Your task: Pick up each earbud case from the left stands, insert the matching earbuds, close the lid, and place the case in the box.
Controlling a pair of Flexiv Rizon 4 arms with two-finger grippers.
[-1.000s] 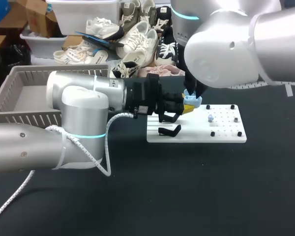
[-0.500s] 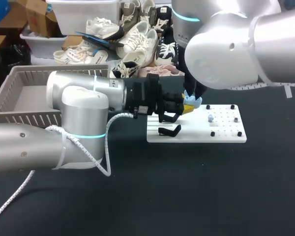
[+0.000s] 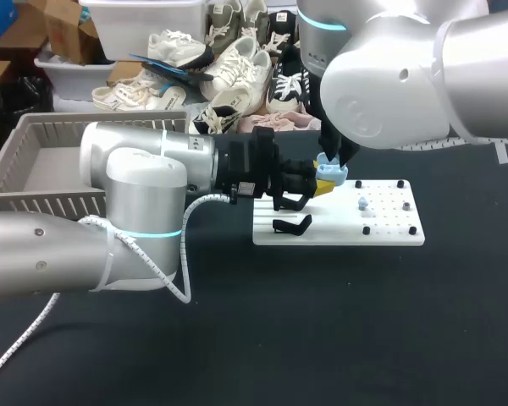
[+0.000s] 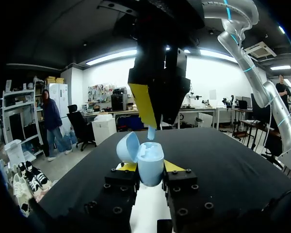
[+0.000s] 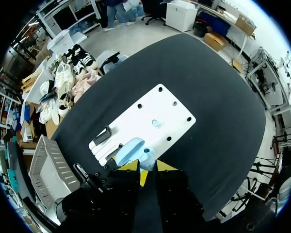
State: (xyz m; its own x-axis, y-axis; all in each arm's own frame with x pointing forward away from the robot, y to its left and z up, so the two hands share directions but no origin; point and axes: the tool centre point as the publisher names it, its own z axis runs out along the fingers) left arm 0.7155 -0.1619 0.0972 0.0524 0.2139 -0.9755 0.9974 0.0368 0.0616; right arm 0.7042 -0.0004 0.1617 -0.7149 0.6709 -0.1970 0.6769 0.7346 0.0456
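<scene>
My left gripper [image 4: 150, 167] is shut on a light blue earbud case [image 4: 151, 164], held upright with its lid [image 4: 127, 147] open. In the head view the case [image 3: 325, 181] hangs over the left part of the white board [image 3: 389, 230]. My right gripper [image 3: 331, 166] points straight down over it, shut on a small blue earbud [image 4: 151, 132] that hovers just above the case's opening. From the right wrist, the open case [image 5: 132, 150] lies directly under my right gripper [image 5: 148, 167]. A second earbud [image 3: 362, 203] sits on the board.
An empty black stand [image 3: 292, 225] sits on the board's left end, under my left gripper. Small black pegs [image 3: 366, 230] dot the right half of the board. A grey slatted basket [image 3: 34, 161] stands at the table's left, behind my left arm.
The right arm's upper part has shifted a touch. Both grippers, the case and the earbud stay where they were.
</scene>
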